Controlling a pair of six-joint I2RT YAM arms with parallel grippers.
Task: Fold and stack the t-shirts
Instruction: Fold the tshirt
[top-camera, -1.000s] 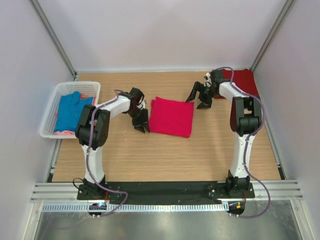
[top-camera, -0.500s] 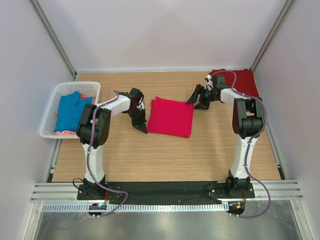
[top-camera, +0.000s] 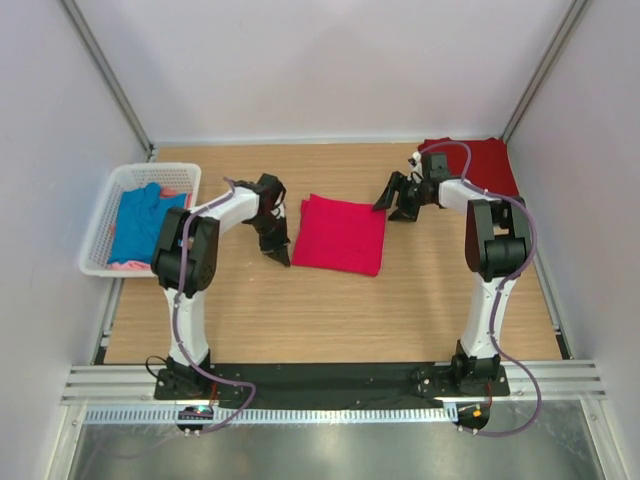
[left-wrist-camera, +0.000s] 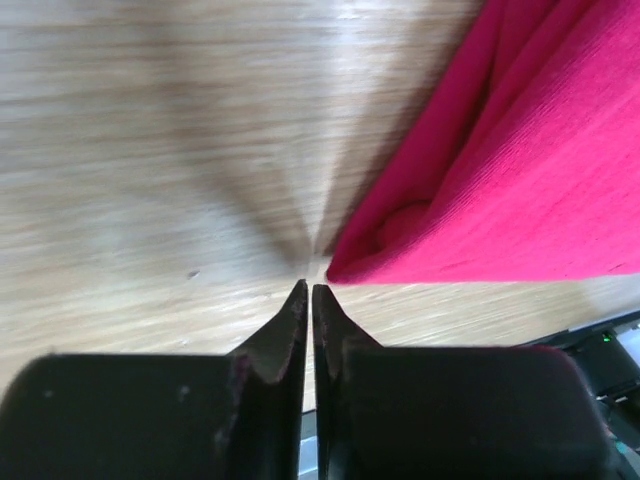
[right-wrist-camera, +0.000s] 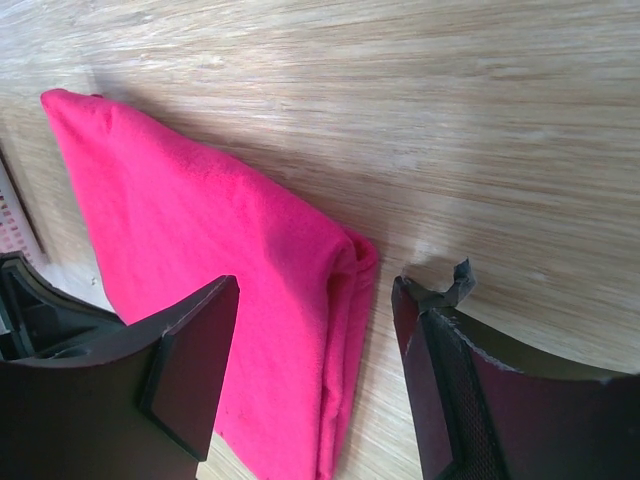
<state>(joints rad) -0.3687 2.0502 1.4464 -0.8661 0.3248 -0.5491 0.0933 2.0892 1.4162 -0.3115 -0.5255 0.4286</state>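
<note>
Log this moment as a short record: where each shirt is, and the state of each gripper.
bright shirt: folded, flat at mid-table, between the two grippers
dark red shirt: flat in the far right corner, partly behind the right arm
blue shirt: loose in the basket, far left
left gripper: fingers shut, empty, at the bright shirt's left edge
right gripper: fingers open, empty, at the bright shirt's far right corner
stack: none yet; the shirts lie apart
</note>
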